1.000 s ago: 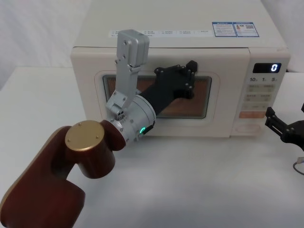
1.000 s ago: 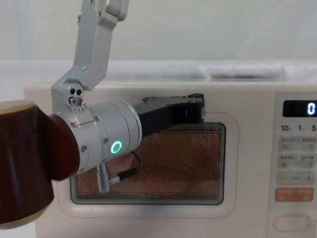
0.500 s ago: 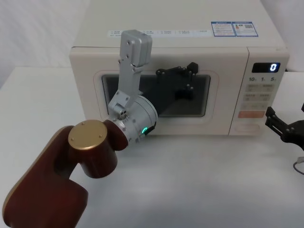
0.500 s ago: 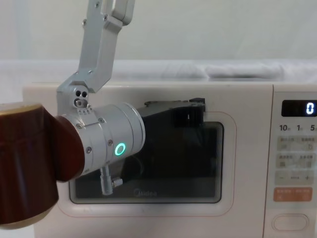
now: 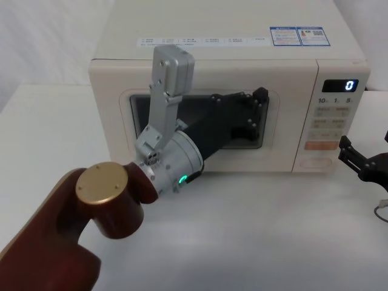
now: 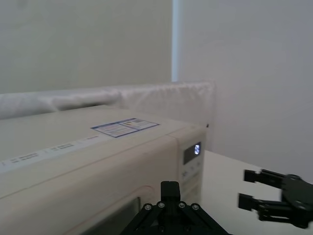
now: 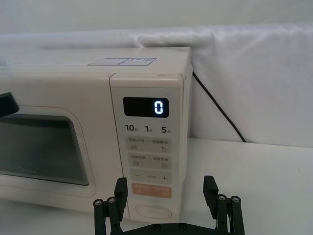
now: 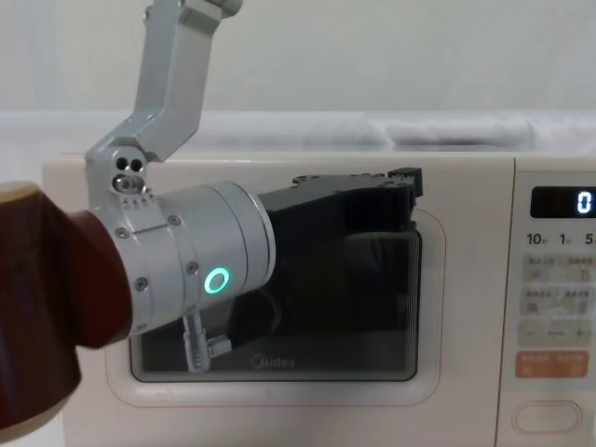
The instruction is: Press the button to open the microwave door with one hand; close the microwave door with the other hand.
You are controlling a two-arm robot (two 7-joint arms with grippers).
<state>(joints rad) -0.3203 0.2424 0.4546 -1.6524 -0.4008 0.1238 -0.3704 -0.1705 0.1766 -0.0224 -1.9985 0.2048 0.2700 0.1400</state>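
My left gripper [image 5: 257,109], black and blocky on its silver-grey wrist, was up against the upper right part of the dark window; I could not tell whether its fingers were apart or together. The wide cream microwave door [image 5: 118,136] with its dark rounded window looked flush with the cabinet, so I judged the closing done, or all but done. My right gripper [image 7: 166,203] hung low over the white worktop [image 5: 254,230], just in front of the control panel, fingers spread apart and holding nothing. The large cream oval-cornered push button [image 7: 152,211] sat at the foot of that panel, untouched at that moment. What remained, I judged, was pulling the left arm clear.
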